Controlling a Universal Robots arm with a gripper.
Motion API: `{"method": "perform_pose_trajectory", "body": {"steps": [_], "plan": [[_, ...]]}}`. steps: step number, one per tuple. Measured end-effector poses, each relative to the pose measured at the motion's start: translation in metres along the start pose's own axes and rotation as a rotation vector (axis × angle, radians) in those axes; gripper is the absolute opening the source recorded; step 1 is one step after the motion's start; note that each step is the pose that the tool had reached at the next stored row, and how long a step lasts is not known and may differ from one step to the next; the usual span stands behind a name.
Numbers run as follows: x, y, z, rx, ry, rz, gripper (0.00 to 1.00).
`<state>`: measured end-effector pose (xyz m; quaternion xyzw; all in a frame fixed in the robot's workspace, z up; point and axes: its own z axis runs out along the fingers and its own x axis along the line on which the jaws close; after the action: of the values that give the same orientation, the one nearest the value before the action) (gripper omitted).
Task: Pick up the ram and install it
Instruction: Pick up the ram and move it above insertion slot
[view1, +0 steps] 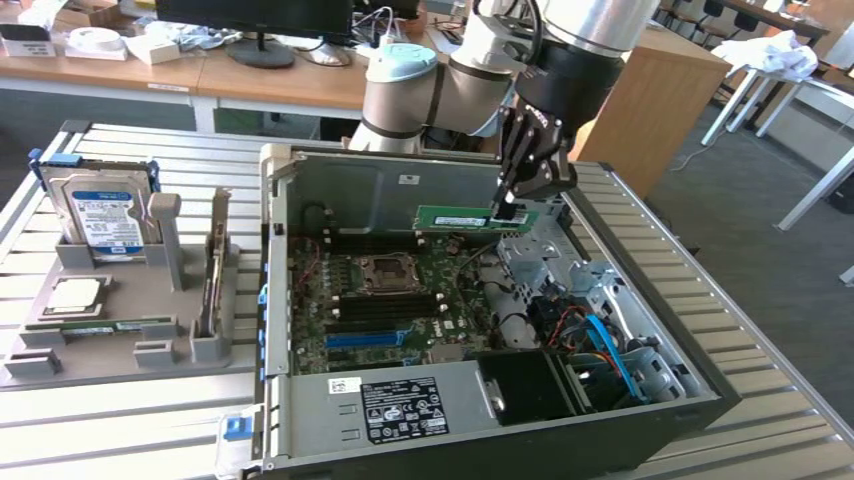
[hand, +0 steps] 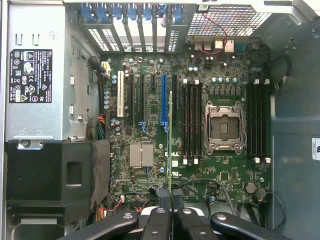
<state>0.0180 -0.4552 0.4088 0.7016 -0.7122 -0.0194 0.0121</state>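
Ram (view1: 454, 217), item one: location? (Clerk)

Aloft over the open computer case (view1: 400, 180). It is level, with its long edge down, above the motherboard (view1: 387, 300) and apart from it. (Checker)

Holder? (Clerk)

Gripper (view1: 509, 213), pinching the stick near its end toward the exterior view's right. The rest of the green board juts out toward the exterior view's left. (Checker)

Wrist view entry? (Clerk)

Ram (hand: 170, 140) seen edge-on as a thin green line running out from between the black fingers (hand: 159, 220). It lies parallel with the blue slot (hand: 163, 100) and the black memory slots (hand: 192, 122), and in that sightline it falls between them. Its height over the board cannot be told from there. (Checker)

Other stock inside the case? (Clerk)

One processor socket (hand: 223, 127) with a metal frame, flanked by memory slots. One grey power supply (hand: 40, 75) with a black label, set against the case wall. (Checker)

Stock outside the case? (Clerk)

One grey fixture tray (view1: 147, 300) on the slatted metal table (view1: 774, 400), at the exterior view's left of the case. It carries one hard drive (view1: 100, 215) standing upright and one square silver processor chip (view1: 74, 295) lying flat. Both are well apart from the gripper. (Checker)
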Motion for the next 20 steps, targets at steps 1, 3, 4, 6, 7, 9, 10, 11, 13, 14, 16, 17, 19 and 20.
{"method": "perform_pose_trajectory", "body": {"steps": [1,3,4,6,7,9,10,11,13,14,16,17,19,20], "plan": [[0.000,0.0000,0.0000,0.0000,0.0000,0.000,0.12],[0.000,0.0000,0.0000,-0.0001,0.0001,0.000,0.12],[0.000,0.0000,0.0000,0.0000,0.0001,0.000,0.12],[0.000,0.0000,0.0000,0.0000,0.0000,0.000,0.12],[0.000,0.0000,0.0000,0.0000,0.0000,0.000,0.12],[0.000,0.0000,0.0000,0.0000,0.0000,0.000,0.12],[0.000,0.0000,0.0000,0.0000,0.0000,0.000,0.12],[0.000,0.0000,0.0000,0.0000,0.0001,0.000,0.12],[0.000,0.0005,0.0000,0.0000,0.0000,0.000,0.12],[0.000,0.0013,0.0000,0.0000,0.0001,0.000,0.12],[0.000,0.0037,0.0002,0.0000,0.0000,0.000,0.12],[0.000,0.0053,0.0003,0.0000,0.0001,0.000,0.12],[0.000,0.0090,0.0006,0.0000,0.0000,0.000,0.12],[-0.001,0.0115,0.0007,0.0000,0.0000,0.000,0.12]]}}
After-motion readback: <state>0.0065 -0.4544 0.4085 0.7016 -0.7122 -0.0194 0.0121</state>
